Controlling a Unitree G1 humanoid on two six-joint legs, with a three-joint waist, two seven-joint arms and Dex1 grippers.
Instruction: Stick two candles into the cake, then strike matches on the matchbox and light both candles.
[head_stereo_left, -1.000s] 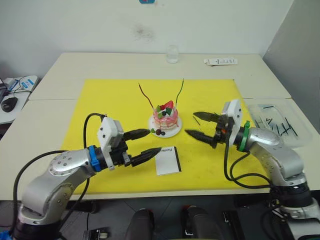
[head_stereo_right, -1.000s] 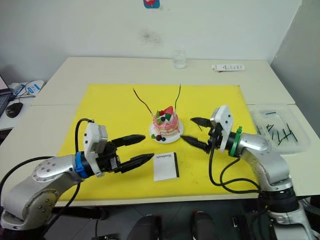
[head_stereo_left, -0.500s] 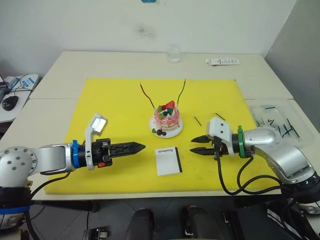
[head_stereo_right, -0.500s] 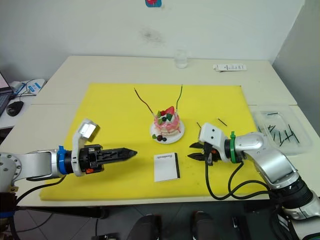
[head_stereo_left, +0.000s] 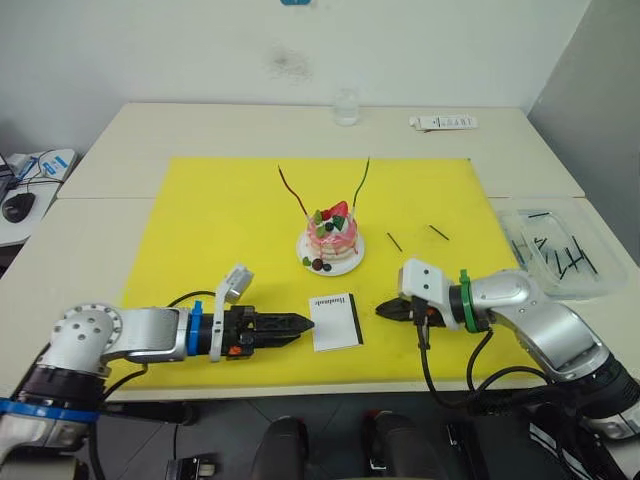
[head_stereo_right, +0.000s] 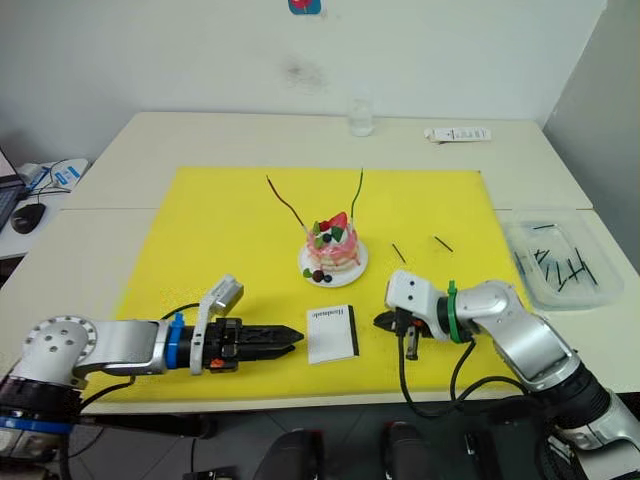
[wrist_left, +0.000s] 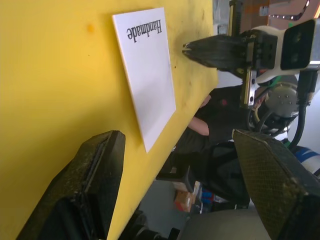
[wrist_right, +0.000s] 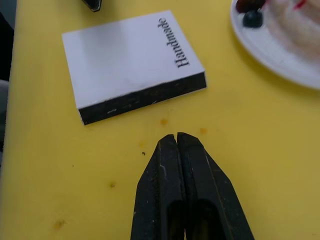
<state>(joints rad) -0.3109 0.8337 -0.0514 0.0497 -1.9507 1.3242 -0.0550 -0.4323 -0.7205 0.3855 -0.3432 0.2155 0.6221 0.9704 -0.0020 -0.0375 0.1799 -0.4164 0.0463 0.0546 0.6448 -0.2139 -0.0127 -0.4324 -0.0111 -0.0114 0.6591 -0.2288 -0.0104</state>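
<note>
The pink cake (head_stereo_left: 334, 238) sits on its white plate (head_stereo_left: 350, 264) mid-mat, with the red candle (head_stereo_left: 292, 192) and the green candle (head_stereo_left: 362, 180) standing in it. The white matchbox (head_stereo_left: 335, 321) lies flat in front of the cake. Two matches (head_stereo_left: 394, 241) lie loose on the mat to the cake's right. My left gripper (head_stereo_left: 305, 321) rests low just left of the matchbox, open and empty (wrist_left: 177, 137). Just right of the matchbox, my right gripper (head_stereo_left: 385, 310) is shut on nothing (wrist_right: 175, 137), facing the box's black strip (wrist_right: 145, 100).
A yellow mat (head_stereo_left: 220, 220) covers the table's middle. A clear tray (head_stereo_left: 590, 285) holding several matches stands at the right edge. A glass (head_stereo_left: 345, 105) and a white tube (head_stereo_left: 441, 123) are at the back. A mouse (head_stereo_left: 18, 207) lies on the side desk at the left.
Both arms came down from beside the cake to the mat on either side of the matchbox. The right gripper closed. The left gripper stayed open.
</note>
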